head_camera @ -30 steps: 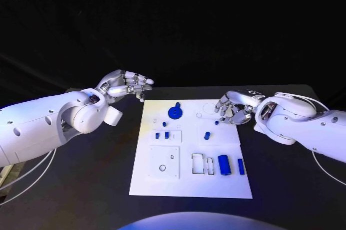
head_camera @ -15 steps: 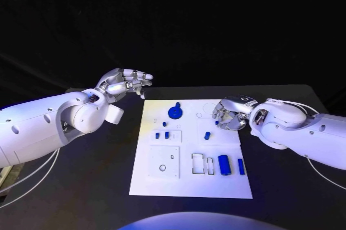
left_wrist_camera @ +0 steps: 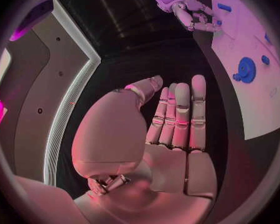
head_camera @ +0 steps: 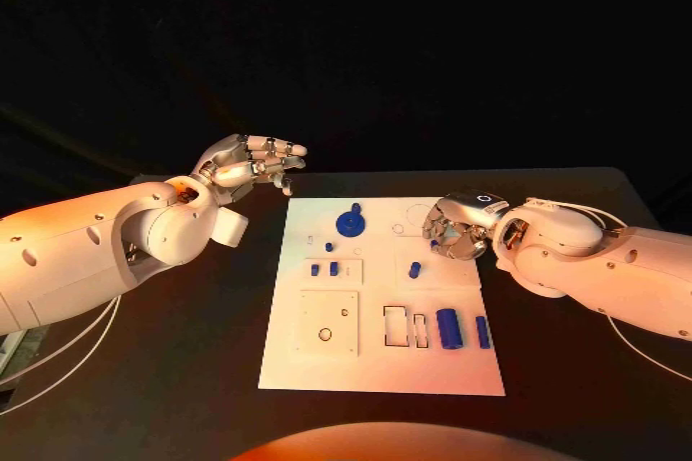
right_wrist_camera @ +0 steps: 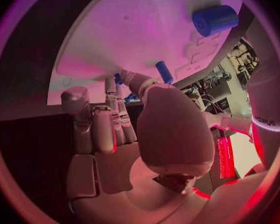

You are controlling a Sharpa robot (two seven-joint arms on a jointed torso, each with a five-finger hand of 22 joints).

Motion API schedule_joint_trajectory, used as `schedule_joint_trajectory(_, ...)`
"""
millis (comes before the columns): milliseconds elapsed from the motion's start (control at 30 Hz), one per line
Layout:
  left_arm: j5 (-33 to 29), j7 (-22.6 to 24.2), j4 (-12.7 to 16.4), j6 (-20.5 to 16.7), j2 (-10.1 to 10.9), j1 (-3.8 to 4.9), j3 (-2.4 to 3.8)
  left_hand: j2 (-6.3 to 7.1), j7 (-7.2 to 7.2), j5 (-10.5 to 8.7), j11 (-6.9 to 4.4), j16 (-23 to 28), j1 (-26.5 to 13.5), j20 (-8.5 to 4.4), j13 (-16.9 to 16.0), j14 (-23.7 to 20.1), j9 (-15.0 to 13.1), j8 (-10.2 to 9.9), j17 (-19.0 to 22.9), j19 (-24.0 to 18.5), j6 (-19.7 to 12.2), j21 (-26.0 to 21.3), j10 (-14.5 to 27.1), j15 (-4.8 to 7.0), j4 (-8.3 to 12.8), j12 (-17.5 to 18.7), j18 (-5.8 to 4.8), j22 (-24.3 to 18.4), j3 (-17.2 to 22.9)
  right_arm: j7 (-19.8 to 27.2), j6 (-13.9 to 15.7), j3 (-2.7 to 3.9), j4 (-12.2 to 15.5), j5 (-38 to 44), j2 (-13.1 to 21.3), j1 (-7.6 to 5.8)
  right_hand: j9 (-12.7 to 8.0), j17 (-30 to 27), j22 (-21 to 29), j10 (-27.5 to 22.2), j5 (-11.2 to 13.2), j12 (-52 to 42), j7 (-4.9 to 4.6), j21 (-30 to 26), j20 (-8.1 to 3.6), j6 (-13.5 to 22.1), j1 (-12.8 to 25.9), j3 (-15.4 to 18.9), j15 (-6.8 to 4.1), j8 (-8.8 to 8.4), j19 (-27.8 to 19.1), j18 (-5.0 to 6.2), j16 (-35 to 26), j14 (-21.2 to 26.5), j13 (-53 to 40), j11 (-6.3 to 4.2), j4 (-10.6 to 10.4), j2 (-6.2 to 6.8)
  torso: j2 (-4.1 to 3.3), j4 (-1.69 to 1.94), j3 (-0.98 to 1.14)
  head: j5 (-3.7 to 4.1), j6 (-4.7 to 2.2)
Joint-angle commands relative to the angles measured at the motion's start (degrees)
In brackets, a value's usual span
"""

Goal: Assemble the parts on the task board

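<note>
**Right hand over the board's far right corner, small blue peg at its fingertips**

While the left hand hangs in the air off the far left corner of the white rectangular task board, fingers loosely curled and holding nothing, the right hand is the one at the work. It sits low over the board's far right edge with its fingers bent down towards a small blue peg. The right wrist view shows the fingertips close round a small blue piece, but whether they actually pinch it or only touch it I cannot tell.

The relation that matters is this: the peg lies just on the board side of the right hand, directly under its fingertips, and well apart from the left hand. Another short blue peg lies just nearer the robot, on the same side of the board. Any next move on them falls to the right arm.

Other blue parts lie nearer the robot. A round blue disc with a knob sits at the far middle. A thick blue cylinder and a slimmer blue bar lie side by side at the near right, long axes running from the far edge towards the robot.
</note>
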State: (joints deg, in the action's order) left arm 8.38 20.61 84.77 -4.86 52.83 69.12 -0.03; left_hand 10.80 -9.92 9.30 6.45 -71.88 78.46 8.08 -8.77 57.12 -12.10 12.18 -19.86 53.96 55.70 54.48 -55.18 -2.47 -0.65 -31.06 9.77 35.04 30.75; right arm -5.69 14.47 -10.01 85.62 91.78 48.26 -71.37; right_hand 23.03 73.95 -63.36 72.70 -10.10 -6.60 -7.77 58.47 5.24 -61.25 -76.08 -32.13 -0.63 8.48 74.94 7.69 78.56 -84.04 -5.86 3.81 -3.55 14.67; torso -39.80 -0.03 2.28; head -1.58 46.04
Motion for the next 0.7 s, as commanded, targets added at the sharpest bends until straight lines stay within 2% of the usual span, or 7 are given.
schedule_joint_trajectory(33, -0.7, 0.8, 0.2, 1.2, 0.0, 0.05, 0.03, 0.02, -0.26, 0.21, -0.04, 0.2, -0.4, -0.23, -0.1, -0.2, 0.0, -0.2, 0.1, -0.3, -0.3, -0.3, 0.5, 0.05, 0.0, -0.2, 0.77, 0.0, -0.2, -1.1, -1.4, -0.23, -0.2, 1.2, -0.2, 0.46, 0.2, -0.5, -2.1, 0.3, 0.4, 0.4, 0.05, 2.5, -0.11, -0.6, -0.1, -0.5, -0.19, 0.48, 1.4, -1.15, 0.0, -3.4, 0.0, -0.12, -0.1, -0.75, 0.07, -0.05, 0.02, 0.61, 0.08)
schedule_joint_trajectory(200, -0.8, 0.6, 0.3, 1.4, -0.1, 0.05, 0.03, -0.53, -0.36, 0.49, 0.00, 0.1, 0.0, -0.18, -0.1, 0.0, -0.2, -0.4, 0.1, -0.2, -0.6, -0.4, 0.7, 0.05, 0.0, -0.6, 0.80, -0.1, 0.3, -1.8, -2.4, -0.23, 0.0, 1.8, -0.3, 0.65, 0.6, -0.3, -3.5, 1.1, 3.4, 0.7, 0.43, 4.0, -0.31, -1.2, -0.1, -1.7, -0.45, 0.99, 1.8, -1.33, 0.7, -3.4, -0.4, -0.46, -0.5, -1.60, 0.05, -0.08, 0.04, 0.84, 0.25)
schedule_joint_trajectory(300, -0.8, 0.6, 0.3, 1.4, -0.1, 0.05, 0.03, -0.51, -0.41, 0.53, 0.01, 0.1, 0.0, -0.18, -0.1, 0.1, -0.2, -0.4, 0.1, -0.2, -0.7, -0.3, 0.8, 0.04, 0.1, -0.6, 0.80, -0.1, 0.3, -2.4, -3.4, -0.23, 0.1, 2.8, -0.4, 0.70, 0.8, -0.3, -4.2, 1.6, 3.9, 0.7, 0.60, 4.7, -0.42, -1.6, -0.7, -2.3, -0.59, 1.26, 2.0, -1.44, 0.9, -3.4, -0.6, -0.68, 0.0, -1.74, 0.05, -0.09, 0.01, 0.88, 0.39)
schedule_joint_trajectory(400, -0.8, 0.6, 0.3, 1.4, 0.0, 0.05, 0.03, -0.51, -0.41, 0.53, 0.01, 0.1, 0.0, -0.18, -0.1, 0.1, -0.2, -0.4, 0.1, -0.2, -0.7, -0.3, 0.8, 0.04, 0.1, -0.6, 0.80, -0.1, 0.3, -3.3, -4.3, -0.23, 0.2, 4.3, -0.5, 0.76, 0.9, -0.5, -4.6, 1.9, 3.5, 0.8, 0.66, 5.2, -0.49, -1.8, -0.9, -2.4, -0.65, 1.37, 2.2, -1.53, 0.9, -3.4, -0.7, -0.75, 0.3, -1.39, 0.00, -0.07, 0.00, 1.10, 0.65)
schedule_joint_trajectory(500, -0.8, 0.7, 0.3, 1.5, 0.0, 0.05, 0.03, -0.49, -0.43, 0.53, 0.03, 0.1, 0.0, -0.18, -0.1, 0.1, -0.2, -0.5, 0.1, -0.1, -0.7, -0.3, 0.9, 0.04, 0.1, -0.7, 0.81, -0.1, 0.3, -4.2, -4.6, -0.23, 0.4, 5.9, -0.5, 0.84, 1.2, -0.4, -5.4, 2.5, 3.0, 0.7, 0.83, 6.0, -0.65, -2.3, -1.7, -3.0, -0.85, 1.72, 2.4, -1.65, 1.1, -3.3, -1.0, -0.98, 1.1, -1.33, 0.03, 0.00, 0.02, 1.43, 0.46)
schedule_joint_trajectory(567, -0.7, 0.8, 0.3, 1.5, 0.0, 0.05, 0.03, -0.77, -0.47, 0.76, 0.06, 0.1, 0.6, -0.22, -0.2, 0.2, -0.3, -0.5, 0.1, 0.0, -0.8, -0.2, 1.0, 0.05, 0.4, -0.9, 0.83, 0.0, 0.8, -5.0, -4.4, -0.23, 0.7, 7.1, -0.5, 0.91, 1.5, -0.7, -6.1, 3.4, 0.7, 0.5, 0.98, 6.6, -0.90, -3.0, -2.6, -3.4, -1.12, 2.17, 2.6, -1.75, 1.1, -3.3, -1.5, -1.25, 2.2, -1.28, 0.02, 0.03, 0.02, 1.45, 0.47)
schedule_joint_trajectory(700, -0.7, 0.8, 0.3, 1.6, 0.1, 0.05, 0.03, -0.85, -0.48, 0.86, 0.05, 0.1, 0.8, -0.26, -0.2, 0.2, -0.4, -0.6, 0.1, 0.1, -0.9, -0.1, 1.1, 0.07, 0.6, -1.0, 0.84, 0.0, 1.1, -6.1, -3.2, -0.23, 1.1, 8.9, -0.5, 1.02, 1.9, -0.9, -6.7, 4.1, -0.2, 0.3, 1.04, 7.3, -1.14, -3.7, -3.8, -4.2, -1.31, 2.58, 2.7, -1.83, 1.2, -3.2, -2.1, -1.45, 3.6, -2.05, 0.09, 0.00, 0.00, 1.49, 0.69)
